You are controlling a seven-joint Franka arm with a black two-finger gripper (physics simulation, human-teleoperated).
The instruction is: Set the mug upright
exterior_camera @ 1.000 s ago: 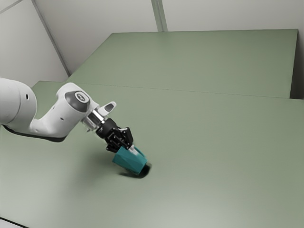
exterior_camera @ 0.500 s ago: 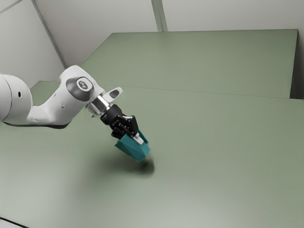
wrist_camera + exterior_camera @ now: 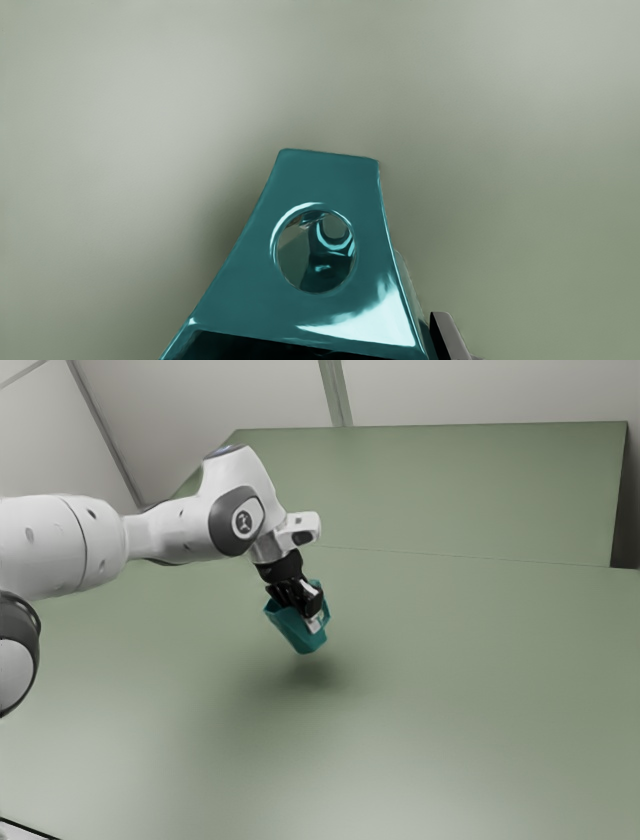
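The teal mug [image 3: 292,630] hangs in the air above the table, tilted, its narrow base pointing down and its wide mouth up toward the hand. My gripper [image 3: 306,617] is shut on its wall, with a pale fingertip against the outside. In the wrist view the tapered mug [image 3: 320,180] has a round hole in its side and a dark mouth nearest the hand. One of my gripper's fingers [image 3: 451,336] stands beside its wall; the other is hidden by the mug.
The green table [image 3: 450,690] extends below and around the mug, which casts a soft shadow on it. Another green surface [image 3: 430,485] adjoins it farther back, before pale walls [image 3: 480,390].
My hand has risen with the mug and moved toward the exterior view's right, swinging to a steeper angle. The mug has left the table, and its base points more downward than before.
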